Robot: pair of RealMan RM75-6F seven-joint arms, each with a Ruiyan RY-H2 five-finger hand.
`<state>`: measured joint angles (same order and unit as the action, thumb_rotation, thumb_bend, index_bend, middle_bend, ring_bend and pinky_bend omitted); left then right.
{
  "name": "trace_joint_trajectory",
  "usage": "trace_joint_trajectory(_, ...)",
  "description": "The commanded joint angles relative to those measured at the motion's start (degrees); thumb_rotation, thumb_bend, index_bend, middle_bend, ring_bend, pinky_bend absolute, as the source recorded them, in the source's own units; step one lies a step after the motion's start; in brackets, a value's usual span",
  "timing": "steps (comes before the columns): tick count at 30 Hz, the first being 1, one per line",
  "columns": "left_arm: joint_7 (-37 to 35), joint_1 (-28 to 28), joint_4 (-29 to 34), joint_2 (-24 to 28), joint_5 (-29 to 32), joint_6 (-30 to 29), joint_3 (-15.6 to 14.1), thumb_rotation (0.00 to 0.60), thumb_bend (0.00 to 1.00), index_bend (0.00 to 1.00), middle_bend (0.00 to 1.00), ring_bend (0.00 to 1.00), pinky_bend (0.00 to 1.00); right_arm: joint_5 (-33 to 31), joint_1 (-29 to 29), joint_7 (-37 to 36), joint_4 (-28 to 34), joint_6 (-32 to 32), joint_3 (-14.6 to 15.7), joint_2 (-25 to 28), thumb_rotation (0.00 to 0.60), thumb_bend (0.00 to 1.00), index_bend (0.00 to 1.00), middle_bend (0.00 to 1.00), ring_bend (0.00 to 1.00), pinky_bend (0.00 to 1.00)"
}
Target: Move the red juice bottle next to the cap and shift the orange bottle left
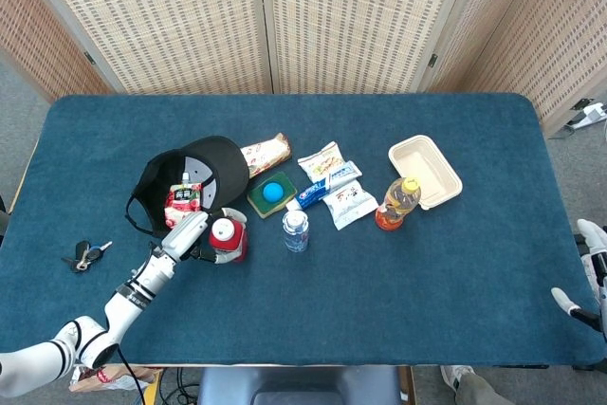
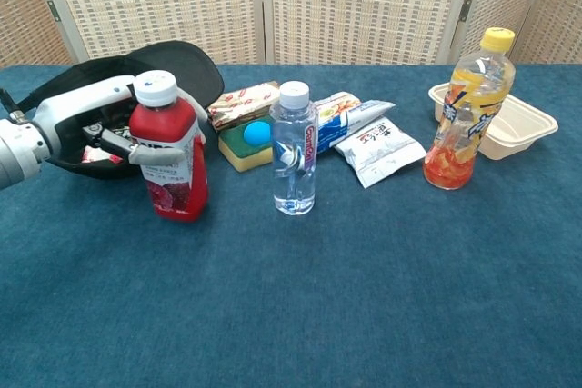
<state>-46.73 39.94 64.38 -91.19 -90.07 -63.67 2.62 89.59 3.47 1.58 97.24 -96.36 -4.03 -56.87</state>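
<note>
The red juice bottle (image 1: pixel 228 240) (image 2: pixel 171 170), white-capped, stands upright just in front of the black cap (image 1: pixel 197 174) (image 2: pixel 168 65). My left hand (image 1: pixel 193 234) (image 2: pixel 107 129) grips it from the cap's side, fingers wrapped round its upper body. Whether its base touches the cloth I cannot tell. The orange bottle (image 1: pixel 397 202) (image 2: pixel 468 106) with a yellow lid stands at the right, next to the white tray, with no hand near it. My right hand (image 1: pixel 590 277) hangs at the table's right edge, fingers apart and holding nothing; the chest view does not show it.
A clear water bottle (image 1: pixel 296 230) (image 2: pixel 296 147) stands right of the red bottle. Behind it lie a sponge with a blue ball (image 1: pixel 272 193) (image 2: pixel 247 143) and snack packets (image 1: pixel 340 192) (image 2: pixel 373 147). A white tray (image 1: pixel 425 171) (image 2: pixel 518 124) sits far right, keys (image 1: pixel 85 255) far left.
</note>
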Motion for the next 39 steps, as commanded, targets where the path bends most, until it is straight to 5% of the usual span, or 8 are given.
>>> trace_joint_trajectory(1, 0.3, 0.2, -0.1, -0.2, 0.2, 0.2, 0.2, 0.6, 0.22, 0.57, 0.54, 0.51, 0.8, 0.0, 0.1, -0.1, -0.1, 0.0, 0.0, 0.1, 0.6, 0.08, 0.09, 0.16, 0.1, 0.15)
trace_joint_trajectory(15, 2.8, 0.9, -0.6, -1.0, 2.0, 2.7, 0.7, 0.6, 0.22, 0.47, 0.45, 0.45, 0.78, -0.1, 0.6, -1.2, -0.5, -0.5, 0.0, 0.2, 0.6, 0.08, 0.09, 0.18, 0.1, 0.15)
trace_joint_trajectory(25, 4.7, 0.3, 2.2, 0.1, 3.1, 2.4, 1.4, 0.6, 0.2, 0.01, 0.01, 0.07, 0.37, -0.3, 0.5, -2.0, -1.2, -0.2, -0.2, 0.1, 0.6, 0.08, 0.1, 0.18, 0.1, 0.15)
trace_joint_trajectory(32, 7.3, -1.4, 6.3, 1.7, 2.6, -0.6, 1.1, 0.6, 0.2, 0.0, 0.0, 0.0, 0.18, -0.7, 0.3, -2.5, -1.7, 0.4, -0.4, -0.1, 0.6, 0.08, 0.1, 0.18, 0.1, 0.15)
trace_joint_trajectory(39, 10.1, -2.1, 8.9, 3.0, 4.2, 0.3, 1.4, 0.6, 0.2, 0.0, 0.0, 0.0, 0.1, -0.4, 0.0, -2.9, -2.0, 0.5, -0.5, 0.0, 0.6, 0.08, 0.1, 0.18, 0.1, 0.15)
